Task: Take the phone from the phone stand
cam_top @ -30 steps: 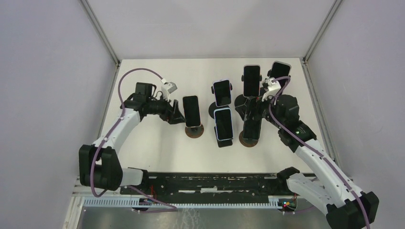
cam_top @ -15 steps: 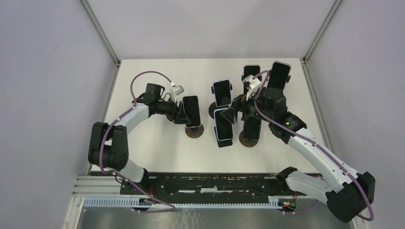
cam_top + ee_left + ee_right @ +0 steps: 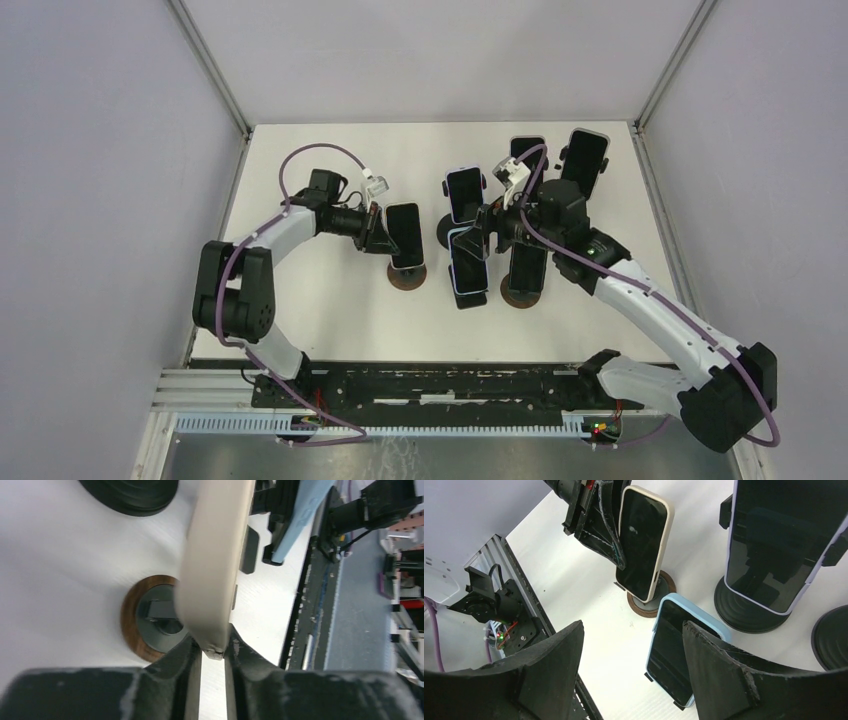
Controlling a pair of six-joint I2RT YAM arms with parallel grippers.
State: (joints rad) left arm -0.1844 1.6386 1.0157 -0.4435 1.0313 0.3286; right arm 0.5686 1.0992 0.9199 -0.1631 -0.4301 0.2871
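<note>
OK, cream-cased phone sits in its wood-rimmed round stand, side edge pinched between left gripper fingers, arm reaching in low. Right gripper spread wide, blue-cased phone beneath the gap.

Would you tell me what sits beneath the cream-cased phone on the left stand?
Beneath the cream-cased phone sits a round wood-rimmed base with a black mount at its centre. How it meets the phone is covered.
</note>
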